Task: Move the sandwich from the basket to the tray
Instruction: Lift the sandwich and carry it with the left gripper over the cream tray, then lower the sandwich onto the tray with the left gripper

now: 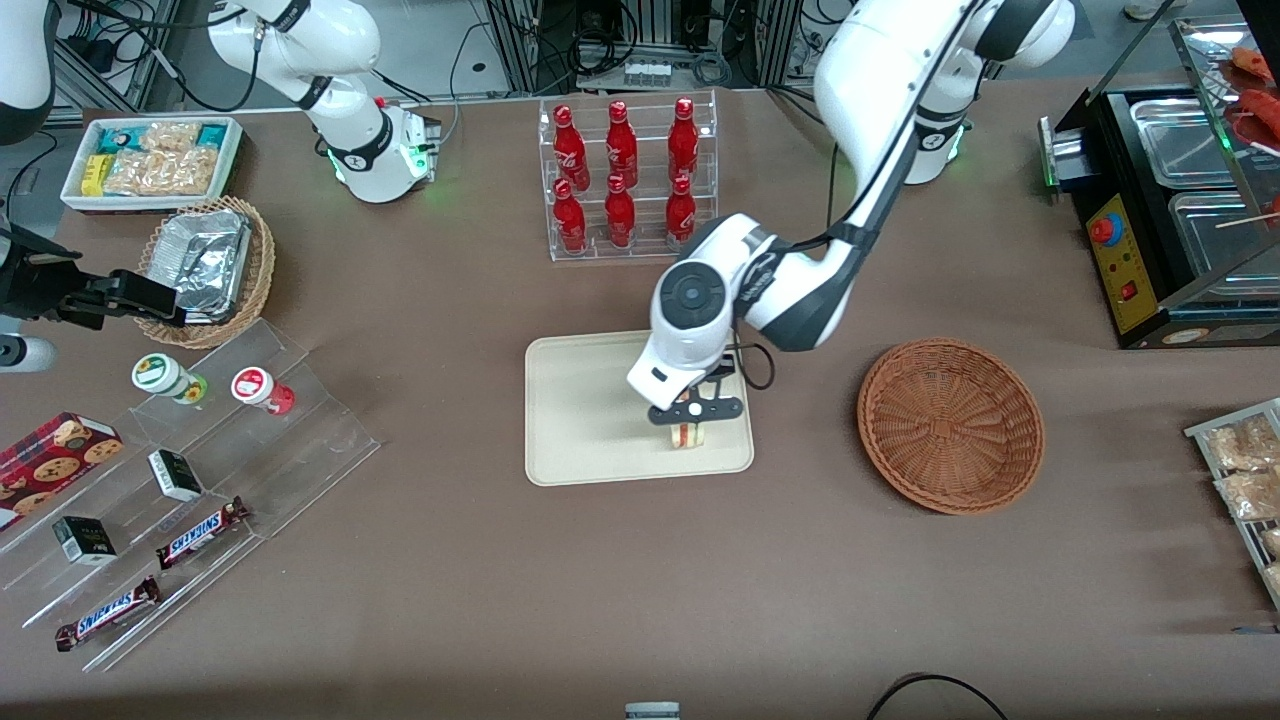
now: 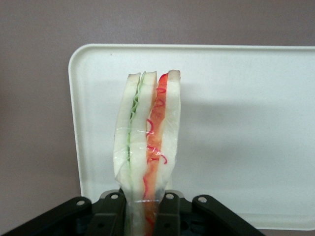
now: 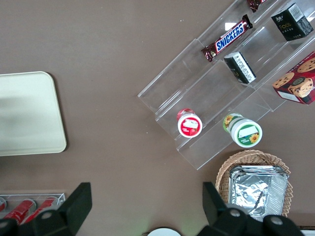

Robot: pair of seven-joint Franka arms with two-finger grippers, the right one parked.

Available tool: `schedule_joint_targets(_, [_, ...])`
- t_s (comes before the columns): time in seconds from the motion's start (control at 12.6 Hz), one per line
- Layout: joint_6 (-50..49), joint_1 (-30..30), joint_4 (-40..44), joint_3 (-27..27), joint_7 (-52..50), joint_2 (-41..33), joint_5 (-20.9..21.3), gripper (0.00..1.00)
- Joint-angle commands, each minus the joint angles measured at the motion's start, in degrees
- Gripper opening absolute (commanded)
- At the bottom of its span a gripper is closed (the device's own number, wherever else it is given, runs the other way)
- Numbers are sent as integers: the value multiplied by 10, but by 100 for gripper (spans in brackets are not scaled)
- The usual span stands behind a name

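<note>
Nearest the front camera, one sandwich [image 1: 685,435] is pinched between the closed fingers of the gripper [image 1: 690,425], low over the near edge of the single cream tray [image 1: 580,420], which carries nothing else. Beside it, toward the working arm's end, one reddish-brown basket [image 1: 950,425] sits with nothing inside. Farther off, six red bottles [image 1: 620,175] fill a clear rack [image 1: 632,105].

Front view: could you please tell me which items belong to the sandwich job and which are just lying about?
Job: sandwich clamped in the end effector above the tray; empty reddish-brown basket.
Lying about: cola bottles, Snickers bars, foil basket, cookie box.
</note>
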Motion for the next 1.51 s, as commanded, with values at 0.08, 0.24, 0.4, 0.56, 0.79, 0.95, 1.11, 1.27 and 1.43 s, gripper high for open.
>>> schedule_joint_targets(0.08, [-64,-30,115,7,-28,73,10,0])
schedule_joint_targets(0.24, [-66,-33,132,6,-47,89,6,0])
schedule_joint_targets(0.4, [-64,-41,140,6,-48,98,4,0])
schedule_joint_targets(0.56, [-63,-42,162,6,-62,118,4,0])
schedule_joint_targets(0.79, [-61,-50,184,6,-70,135,4,0])
schedule_joint_targets(0.95, [-60,-50,184,6,-75,135,3,0])
schedule_joint_targets(1.11, [-59,-56,185,6,-87,139,4,0])
schedule_joint_targets(1.27, [-53,-57,185,6,-96,143,4,0])
schedule_joint_targets(1.43, [-49,-59,184,6,-98,147,4,0])
